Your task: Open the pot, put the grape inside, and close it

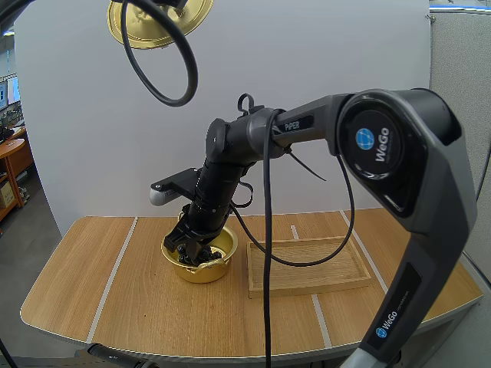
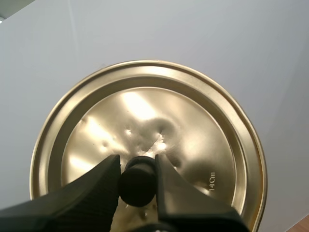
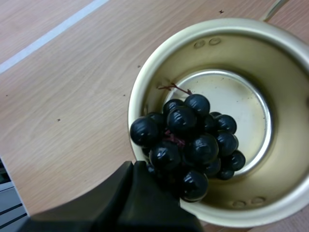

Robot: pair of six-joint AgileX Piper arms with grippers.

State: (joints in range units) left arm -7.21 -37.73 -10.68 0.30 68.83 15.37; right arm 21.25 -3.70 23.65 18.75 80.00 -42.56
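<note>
A gold pot [image 1: 201, 270] stands open on the table, left of the tray. Its gold lid [image 1: 157, 23] hangs high above the table's back left. My left gripper [image 2: 137, 180] is shut on the lid's black knob [image 2: 137, 183], seen against the lid's top face [image 2: 193, 130]. My right gripper [image 1: 189, 251] reaches down into the pot's mouth. In the right wrist view its fingers [image 3: 137, 193] lie close together on a bunch of dark grapes [image 3: 190, 140]. The bunch hangs inside the pot's mouth.
A shallow wooden tray [image 1: 307, 267] lies right of the pot, close beside it. White tape lines [image 1: 115, 272] run across the wooden table. Bare tabletop stretches left of the pot and along the front edge.
</note>
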